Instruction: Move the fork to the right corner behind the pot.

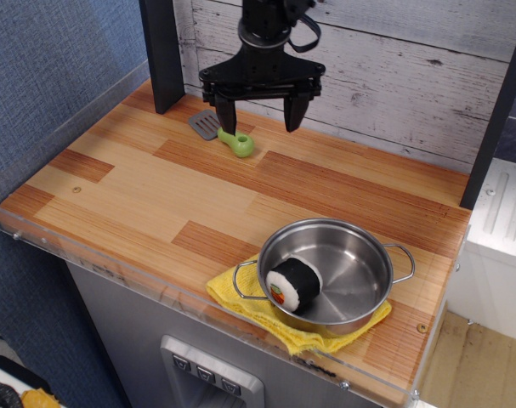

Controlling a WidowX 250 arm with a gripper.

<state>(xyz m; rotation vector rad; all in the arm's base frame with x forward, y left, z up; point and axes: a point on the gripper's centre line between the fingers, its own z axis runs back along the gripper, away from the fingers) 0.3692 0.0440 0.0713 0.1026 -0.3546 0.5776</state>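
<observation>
The fork [223, 134] has a lime-green handle and a flat grey slotted head. It lies on the tabletop at the back left. My gripper [258, 119] is open and empty, hovering just above and slightly right of the fork; its left finger [223, 114] hangs in front of the fork's middle. The steel pot [332, 274] stands at the front right on a yellow cloth, with a black-and-white sushi roll toy [292, 283] inside. The right corner [411, 183] behind the pot is bare wood.
A dark post [161, 53] stands at the back left, another [498, 110] at the right. A whitewashed plank wall [394, 59] closes the back. A clear acrylic rim [62, 127] runs along the left and front edges. The yellow cloth [240, 302] overhangs near the front.
</observation>
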